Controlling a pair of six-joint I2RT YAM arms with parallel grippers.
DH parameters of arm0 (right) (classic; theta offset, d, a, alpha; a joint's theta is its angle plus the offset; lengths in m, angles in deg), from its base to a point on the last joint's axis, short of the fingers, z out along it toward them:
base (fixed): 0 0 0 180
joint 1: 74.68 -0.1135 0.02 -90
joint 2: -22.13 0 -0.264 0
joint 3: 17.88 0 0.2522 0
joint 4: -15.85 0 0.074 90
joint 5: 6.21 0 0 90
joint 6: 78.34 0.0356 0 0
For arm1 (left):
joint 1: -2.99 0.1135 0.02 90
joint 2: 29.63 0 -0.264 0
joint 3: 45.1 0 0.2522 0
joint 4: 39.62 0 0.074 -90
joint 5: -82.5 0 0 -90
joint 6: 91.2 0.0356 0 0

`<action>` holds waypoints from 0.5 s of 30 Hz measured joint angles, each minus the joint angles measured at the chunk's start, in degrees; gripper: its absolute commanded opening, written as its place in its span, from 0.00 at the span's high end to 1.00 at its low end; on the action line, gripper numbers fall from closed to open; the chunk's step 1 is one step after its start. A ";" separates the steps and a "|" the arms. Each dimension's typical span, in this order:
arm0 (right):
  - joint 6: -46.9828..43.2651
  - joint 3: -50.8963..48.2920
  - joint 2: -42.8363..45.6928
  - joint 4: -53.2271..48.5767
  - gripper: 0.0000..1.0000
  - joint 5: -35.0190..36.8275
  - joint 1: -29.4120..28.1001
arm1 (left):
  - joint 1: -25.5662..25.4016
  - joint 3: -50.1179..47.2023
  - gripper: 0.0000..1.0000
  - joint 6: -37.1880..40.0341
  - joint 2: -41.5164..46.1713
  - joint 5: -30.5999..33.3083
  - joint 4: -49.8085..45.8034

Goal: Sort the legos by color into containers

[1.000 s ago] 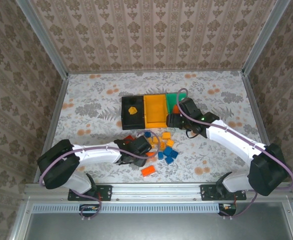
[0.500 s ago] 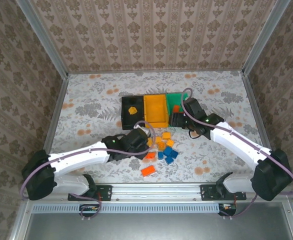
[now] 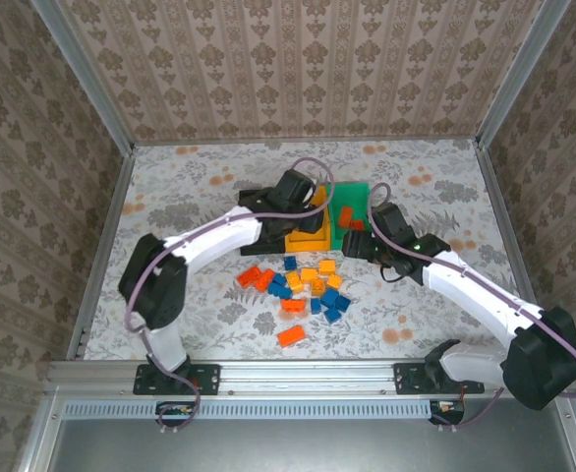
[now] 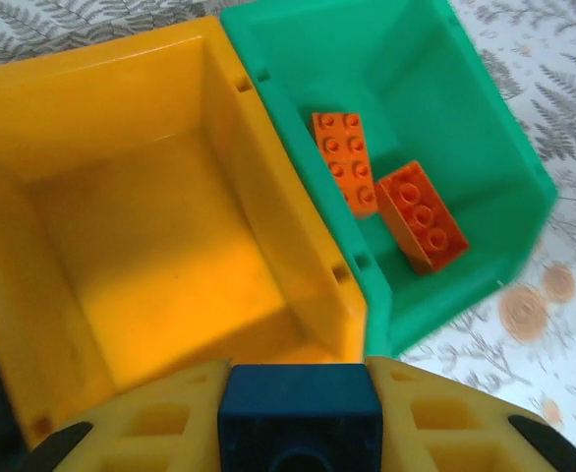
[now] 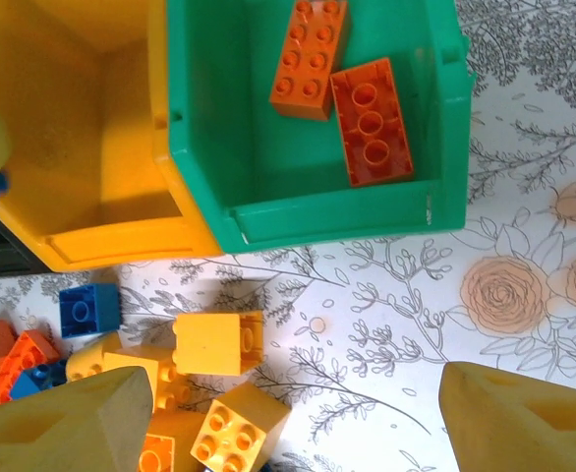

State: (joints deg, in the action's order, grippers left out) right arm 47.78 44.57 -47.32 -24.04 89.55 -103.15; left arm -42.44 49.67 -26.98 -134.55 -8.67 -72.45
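My left gripper (image 4: 300,418) is shut on a blue brick (image 4: 300,398) and hangs over the near edge of the orange-yellow bin (image 4: 150,246), which looks empty. The green bin (image 4: 485,128) beside it holds two red-orange bricks (image 4: 345,162) (image 4: 421,216). From above, the left gripper (image 3: 303,208) reaches over the row of containers and hides part of the black bin (image 3: 252,204). My right gripper (image 5: 293,423) is open, well above the table just in front of the green bin (image 5: 317,221). The pile of legos (image 3: 303,290) lies in front of the bins.
Yellow bricks (image 5: 219,342) (image 5: 239,425) and a blue brick (image 5: 89,310) lie close to my right gripper's left finger. A lone red-orange brick (image 3: 291,336) sits nearer the arm bases. Patterned walls enclose the table on three sides.
My left arm closed on a blue brick at the pile and swung it up over the bins. The right gripper pulled back a little from the green bin, still open.
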 measured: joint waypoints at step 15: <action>-1.11 -2.43 0.85 -2.43 0.22 -6.36 -0.55 | 0.90 3.85 0.00 0.20 -2.49 -3.04 -0.46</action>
State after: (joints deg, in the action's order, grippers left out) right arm 46.67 42.15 -46.46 -26.47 83.19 -103.70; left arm -41.54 53.52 -26.79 -137.04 -11.71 -72.91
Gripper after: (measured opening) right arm 0.785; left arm 0.941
